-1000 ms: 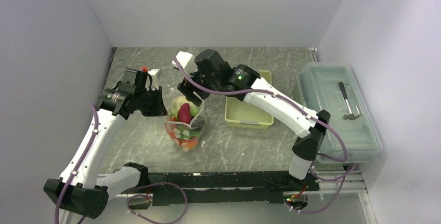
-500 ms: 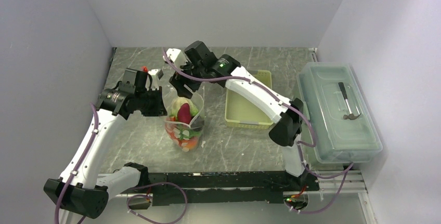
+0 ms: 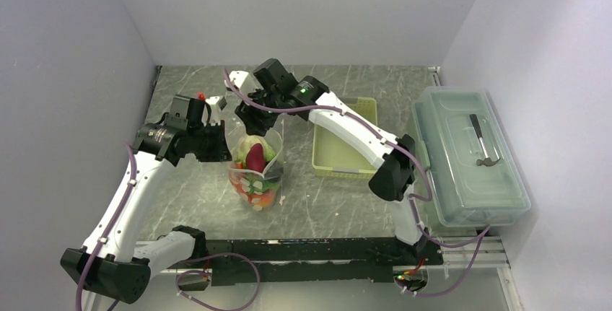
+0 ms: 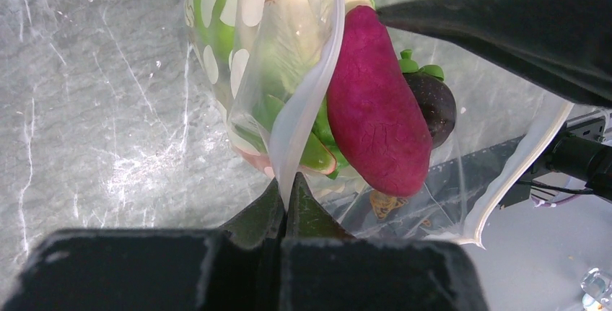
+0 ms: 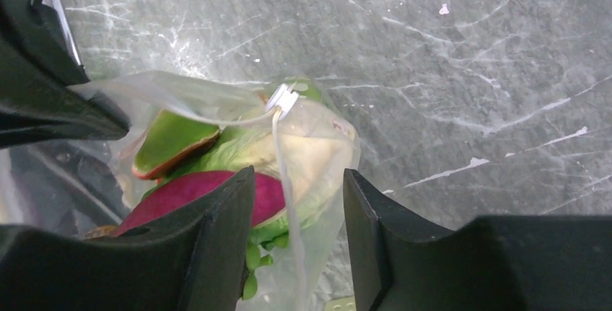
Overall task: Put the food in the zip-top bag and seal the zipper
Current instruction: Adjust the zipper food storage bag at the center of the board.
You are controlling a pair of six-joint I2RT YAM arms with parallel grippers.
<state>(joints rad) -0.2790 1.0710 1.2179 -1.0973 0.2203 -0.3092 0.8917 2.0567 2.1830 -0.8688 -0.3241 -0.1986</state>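
Overhead, the bag [image 3: 257, 177] stood on the bench [image 3: 195, 195] between the arms, mouth up and unsealed, stuffed with food [image 3: 255, 156]. The left fingers [image 3: 216, 149] met its left rim, and the right fingers [image 3: 252, 119] hung over its far rim. A basket [image 3: 345, 149] and a lidded box [image 3: 469, 159] lay to the right.

From the left wrist, the left fingers were pinched shut on the zipper [image 4: 307, 123], with a magenta piece [image 4: 375, 109] just beyond, inside the bag.

From the right wrist, the right fingers stood partly apart, straddling the zipper's far end without clamping it.
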